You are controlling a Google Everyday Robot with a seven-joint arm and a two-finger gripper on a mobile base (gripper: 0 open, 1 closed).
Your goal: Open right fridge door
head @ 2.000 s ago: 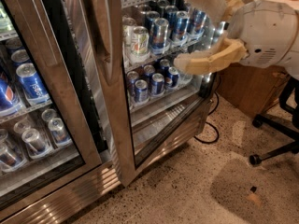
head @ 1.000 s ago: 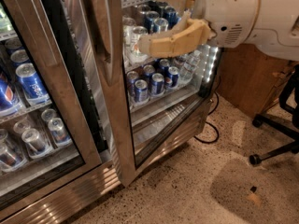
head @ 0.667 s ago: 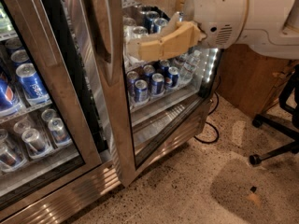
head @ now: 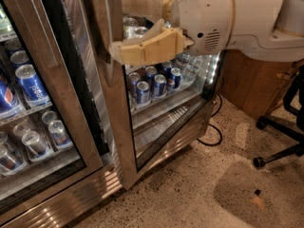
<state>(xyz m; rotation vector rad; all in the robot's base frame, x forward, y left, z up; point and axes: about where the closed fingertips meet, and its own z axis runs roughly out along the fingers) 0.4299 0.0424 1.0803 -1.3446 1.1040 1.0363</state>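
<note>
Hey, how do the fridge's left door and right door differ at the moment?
The right door stands swung out, with a dark gap beside it; the left door sits shut. The gripper, fingers apart, is at the right door's front edge; nothing is at the left door. The left door's glass shows blue Pepsi cans; the right door's glass shows a row of darker blue cans. Both are glass panes in steel frames.

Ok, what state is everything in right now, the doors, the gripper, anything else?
Right glass-paned stainless-steel fridge door: ajar, swung outward.
Left glass door showing blue Pepsi cans: shut.
Tan two-finger gripper: jaws apart, at the right door's frame.
White interior light strip: lit.
</note>
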